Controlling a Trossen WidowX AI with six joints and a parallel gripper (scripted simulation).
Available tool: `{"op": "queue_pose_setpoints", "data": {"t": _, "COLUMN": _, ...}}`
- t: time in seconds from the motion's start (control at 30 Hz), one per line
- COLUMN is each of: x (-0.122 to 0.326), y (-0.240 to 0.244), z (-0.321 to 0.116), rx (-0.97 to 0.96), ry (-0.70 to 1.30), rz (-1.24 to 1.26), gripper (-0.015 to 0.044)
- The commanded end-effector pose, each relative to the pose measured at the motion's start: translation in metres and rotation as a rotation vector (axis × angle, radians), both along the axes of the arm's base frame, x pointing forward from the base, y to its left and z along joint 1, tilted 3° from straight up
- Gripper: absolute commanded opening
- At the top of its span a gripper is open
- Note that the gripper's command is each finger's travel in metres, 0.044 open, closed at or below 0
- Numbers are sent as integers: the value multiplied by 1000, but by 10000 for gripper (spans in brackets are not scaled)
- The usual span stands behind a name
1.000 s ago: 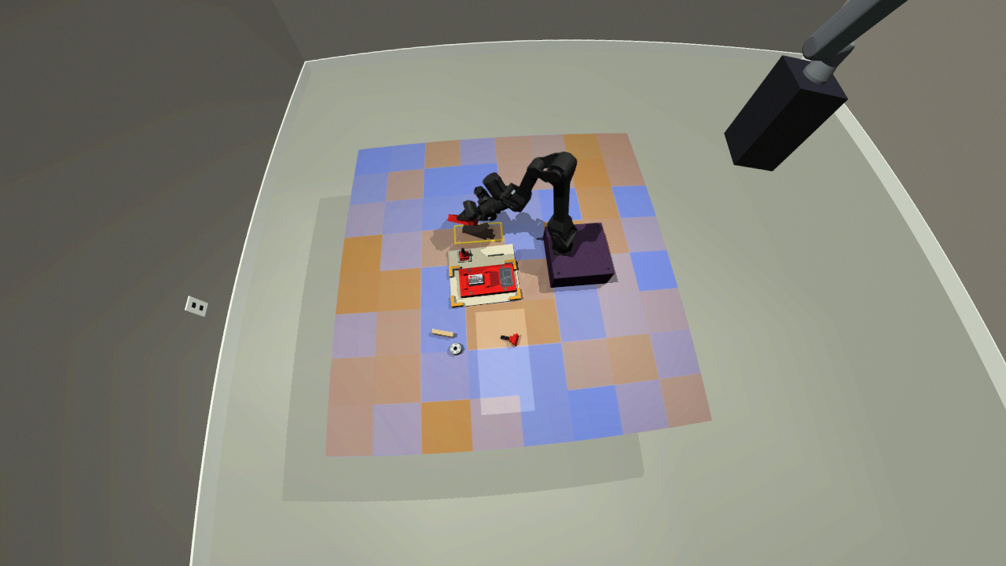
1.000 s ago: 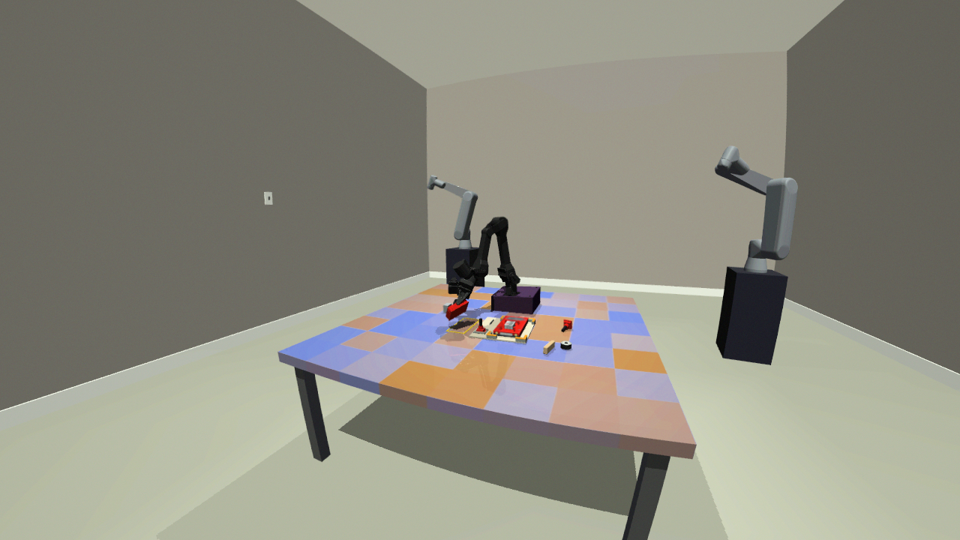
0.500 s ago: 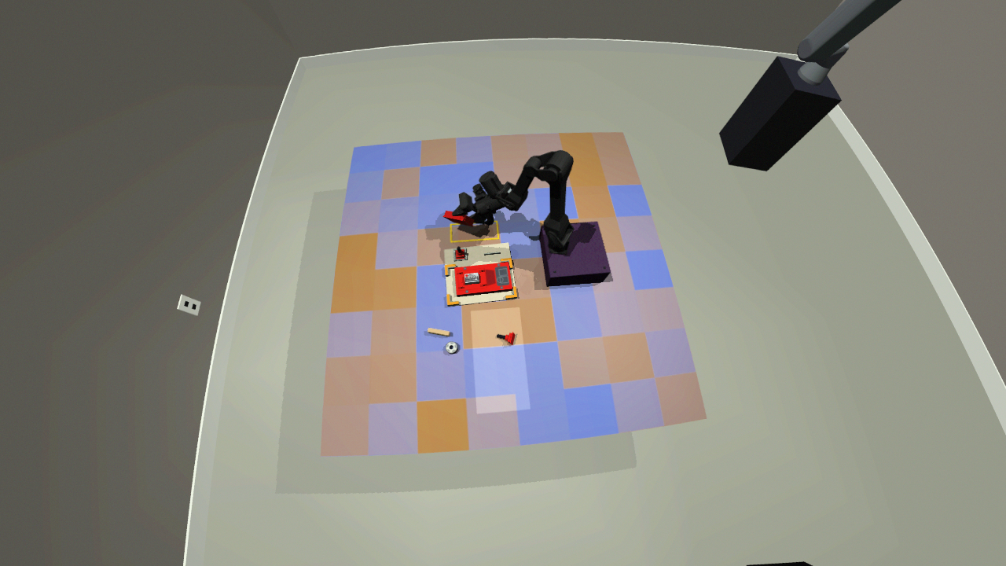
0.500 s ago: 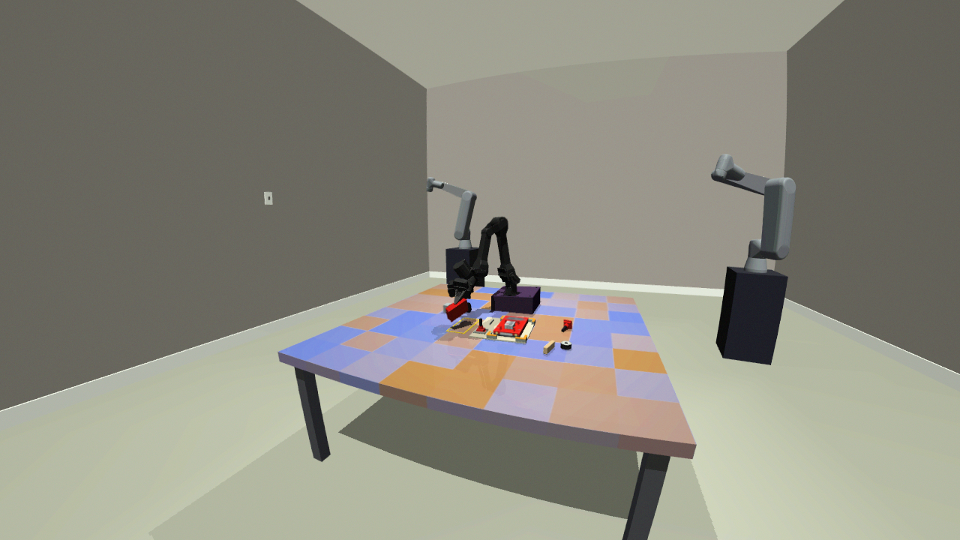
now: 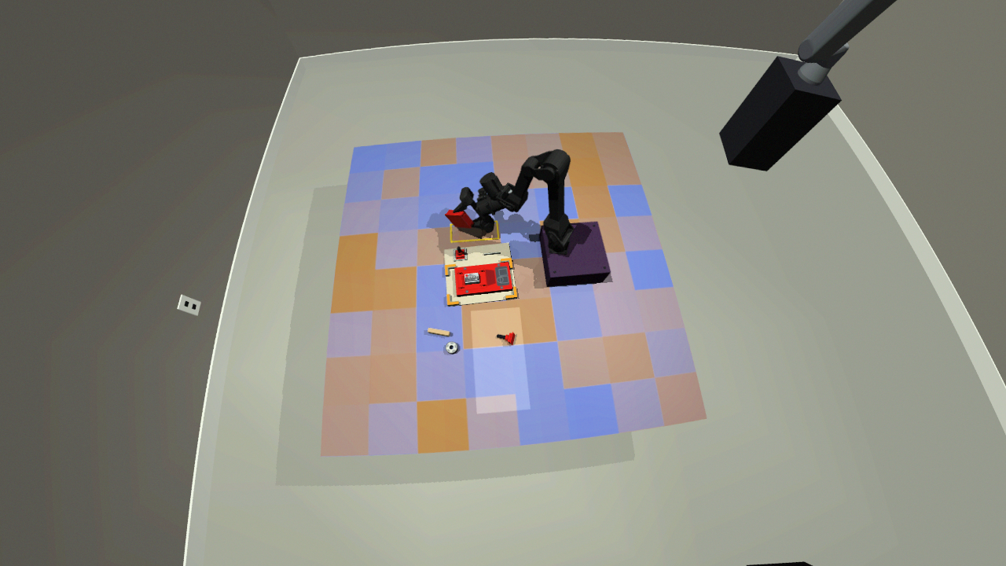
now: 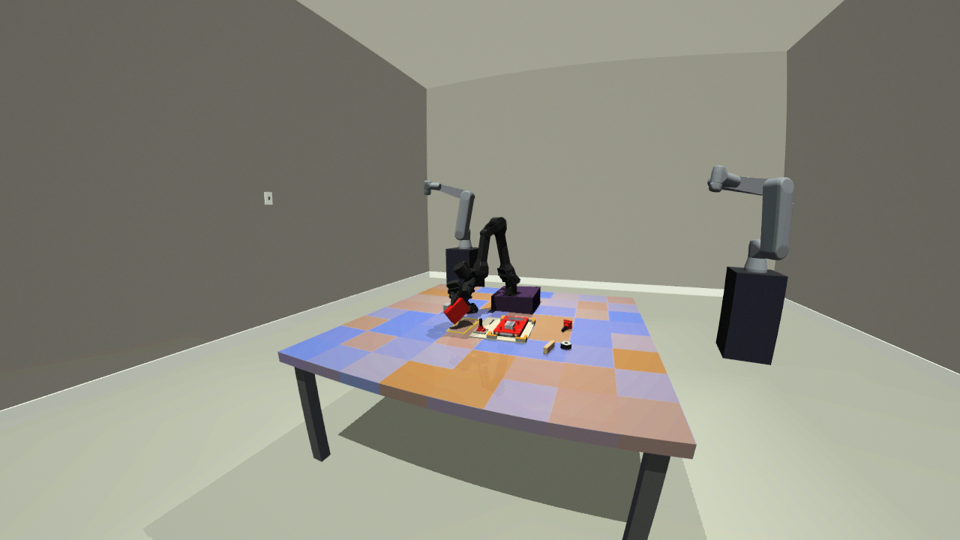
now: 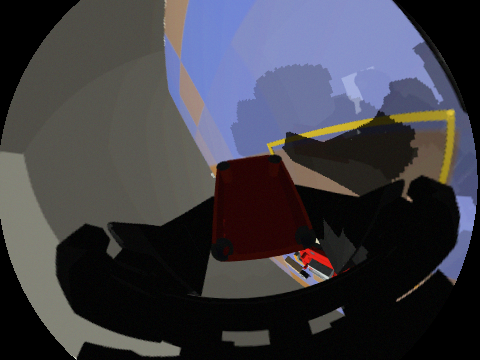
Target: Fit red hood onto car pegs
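My gripper (image 5: 464,213) (image 6: 460,306) (image 7: 255,195) is shut on the red hood (image 5: 459,218) (image 6: 457,310) (image 7: 257,210), with a finger on either side. The hood is in the air, steeply tilted. Its hollow side and dark corner bosses face the wrist camera. It hangs near the yellow outline (image 5: 475,240) (image 7: 449,145), behind the jig (image 5: 485,297) in the top view. The red chassis (image 5: 480,289) (image 6: 513,332) sits in the jig, with the grey engine block (image 5: 471,277) (image 6: 510,323) on it. The pegs are too small to make out clearly.
A red and black piece (image 5: 460,253) stands on the jig's rear strip. A wooden stick (image 5: 438,331) (image 6: 549,346), a wheel (image 5: 449,346) (image 6: 565,345) and another red and black piece (image 5: 509,337) (image 6: 567,324) lie beyond the jig. The arm's purple base (image 5: 576,260) stands beside it.
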State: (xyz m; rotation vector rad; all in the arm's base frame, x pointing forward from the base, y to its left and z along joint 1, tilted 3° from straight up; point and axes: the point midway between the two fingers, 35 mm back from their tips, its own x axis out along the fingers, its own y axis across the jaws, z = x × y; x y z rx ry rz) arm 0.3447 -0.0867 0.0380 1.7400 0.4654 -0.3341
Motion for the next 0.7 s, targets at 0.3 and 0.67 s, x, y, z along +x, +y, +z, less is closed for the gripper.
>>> {"op": "queue_pose_setpoints", "data": {"t": 0.3, "x": -2, "y": -2, "z": -11, "rx": 327, "ry": 44, "rz": -171, "gripper": 0}}
{"op": "queue_pose_setpoints", "data": {"t": 0.67, "x": -7, "y": -3, "z": -27, "rx": 616, "ry": 87, "rz": -324, "gripper": 0}}
